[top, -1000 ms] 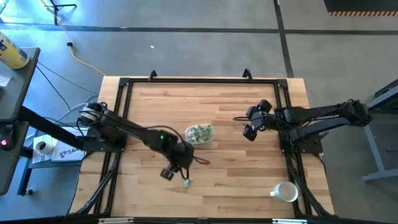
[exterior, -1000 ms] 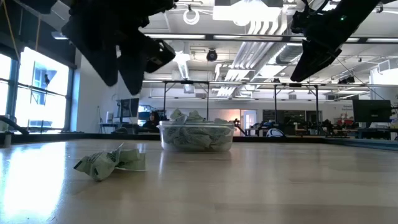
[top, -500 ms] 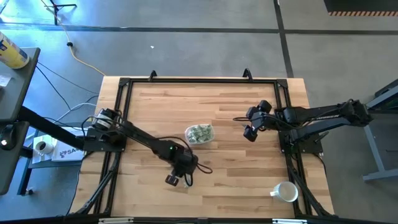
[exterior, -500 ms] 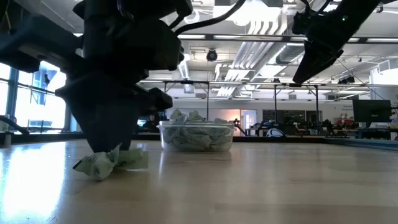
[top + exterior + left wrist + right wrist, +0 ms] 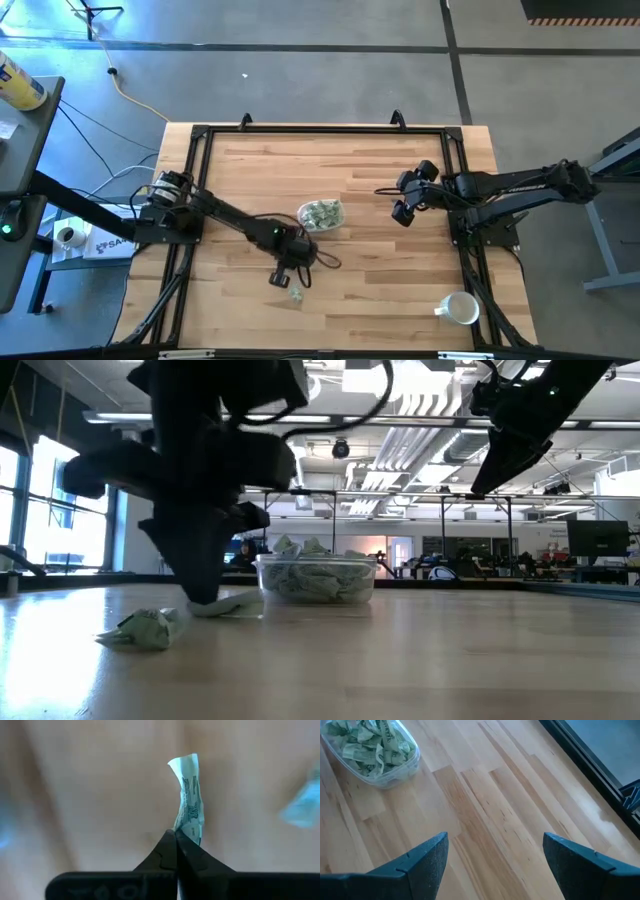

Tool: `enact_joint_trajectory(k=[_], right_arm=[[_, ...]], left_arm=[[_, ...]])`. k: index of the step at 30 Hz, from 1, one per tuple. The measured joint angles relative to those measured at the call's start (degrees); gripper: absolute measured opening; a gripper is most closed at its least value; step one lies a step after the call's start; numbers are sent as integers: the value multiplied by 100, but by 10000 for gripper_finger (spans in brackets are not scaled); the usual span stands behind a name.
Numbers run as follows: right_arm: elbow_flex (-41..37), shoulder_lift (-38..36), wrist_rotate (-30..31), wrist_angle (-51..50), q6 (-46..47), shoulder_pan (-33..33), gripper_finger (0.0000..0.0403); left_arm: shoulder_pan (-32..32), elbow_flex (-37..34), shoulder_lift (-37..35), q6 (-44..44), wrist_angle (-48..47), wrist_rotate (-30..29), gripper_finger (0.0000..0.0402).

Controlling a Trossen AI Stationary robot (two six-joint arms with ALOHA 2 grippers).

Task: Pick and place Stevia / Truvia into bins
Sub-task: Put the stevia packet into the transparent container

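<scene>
1. At the near-centre of the table [image 5: 400,270], the left gripper [image 5: 177,836] has its fingers pressed together on one green-and-white sweetener packet [image 5: 189,800]; in the low view the packet [image 5: 228,603] hangs from the fingertips just above the wood.
2. Just beside that gripper [image 5: 281,277], toward the table's front edge, a crumpled loose packet [image 5: 296,294] lies on the surface; the low view shows it [image 5: 140,630] resting flat.
3. The clear plastic container [image 5: 321,214] stands near mid-table, beyond the left gripper, heaped with packets [image 5: 367,745].
4. The left arm [image 5: 225,216] runs diagonally from the left frame rail and blocks part of the low view.
5. The right gripper [image 5: 492,857] hovers above bare wood, well apart from the container, with its fingers spread wide and holding nothing.
6. A white mug [image 5: 459,308] lies at the front right corner.
</scene>
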Motion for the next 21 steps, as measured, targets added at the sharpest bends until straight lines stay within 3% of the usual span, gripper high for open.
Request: enact_joint_trajectory(k=[4, 10, 16, 21], right_arm=[[0, -1, 34, -8, 114, 0, 314], [0, -2, 200, -64, 149, 0, 314], [0, -2, 404, -83, 322, 0, 314], [0, -2, 404, -132, 511, 0, 314]], left_arm=[[332, 370, -112, 8, -857, -173, 25], [838, 1125, -753, 216, -1322, -149, 21], [1623, 1458, -843, 711, -1041, -423, 21], [2067, 1433, -446, 777, -951, 60, 21]])
